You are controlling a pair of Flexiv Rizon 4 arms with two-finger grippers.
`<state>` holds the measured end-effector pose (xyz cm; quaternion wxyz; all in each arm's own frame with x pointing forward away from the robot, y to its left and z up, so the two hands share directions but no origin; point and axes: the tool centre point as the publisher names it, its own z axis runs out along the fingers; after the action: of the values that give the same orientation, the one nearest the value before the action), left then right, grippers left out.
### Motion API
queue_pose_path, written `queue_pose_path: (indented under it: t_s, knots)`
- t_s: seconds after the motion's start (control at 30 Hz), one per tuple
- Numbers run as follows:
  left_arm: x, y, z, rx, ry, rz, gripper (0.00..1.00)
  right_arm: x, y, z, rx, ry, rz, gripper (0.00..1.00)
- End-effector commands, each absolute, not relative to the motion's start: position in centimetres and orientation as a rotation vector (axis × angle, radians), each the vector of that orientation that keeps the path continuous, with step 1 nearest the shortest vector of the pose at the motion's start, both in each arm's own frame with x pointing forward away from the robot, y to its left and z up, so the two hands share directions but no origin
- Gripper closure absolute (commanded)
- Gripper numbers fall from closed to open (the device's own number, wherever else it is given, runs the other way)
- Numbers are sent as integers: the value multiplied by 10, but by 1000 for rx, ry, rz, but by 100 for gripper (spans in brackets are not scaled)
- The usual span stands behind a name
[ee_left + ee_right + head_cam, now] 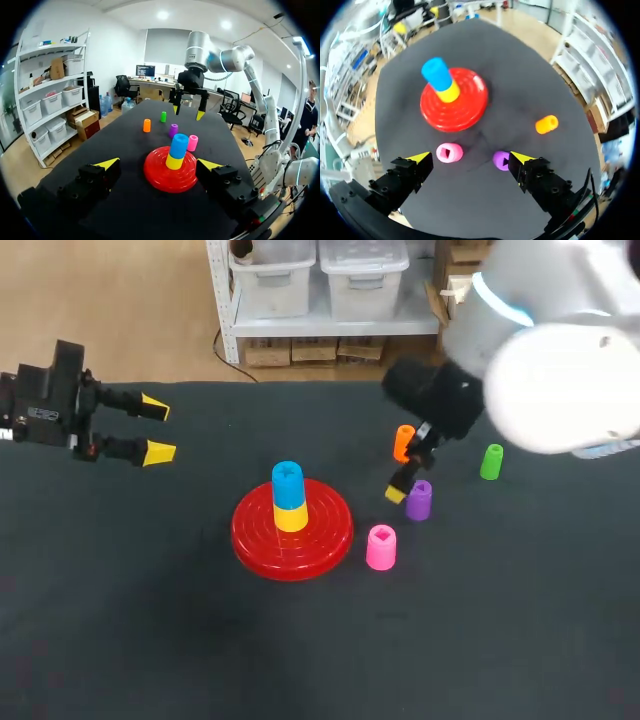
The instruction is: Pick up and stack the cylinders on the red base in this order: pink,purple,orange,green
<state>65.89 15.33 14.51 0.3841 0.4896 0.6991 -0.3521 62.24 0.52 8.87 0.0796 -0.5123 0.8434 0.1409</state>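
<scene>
The red base carries a yellow cylinder with a blue one on top. On the table to its right stand the pink cylinder, the purple, the orange and the green. My right gripper hangs open above the pink and purple ones, which lie just ahead of its fingertips. Far left, my left gripper stays open and holds nothing.
The dark table has free room at the front and on the left. The right arm's large white body hides the table's back right corner in the head view.
</scene>
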Motion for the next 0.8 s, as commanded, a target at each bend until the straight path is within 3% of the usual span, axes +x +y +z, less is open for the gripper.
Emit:
queue_pose_path:
  t_s: [0.03, 0.8]
  knots:
    - [660, 154, 144, 1250, 1777, -901, 0, 616, 20, 84, -2115, 2518, 52, 0]
    - [660, 154, 144, 1250, 1777, -901, 0, 585, 25, 43, -1973, 2535, 84, 0]
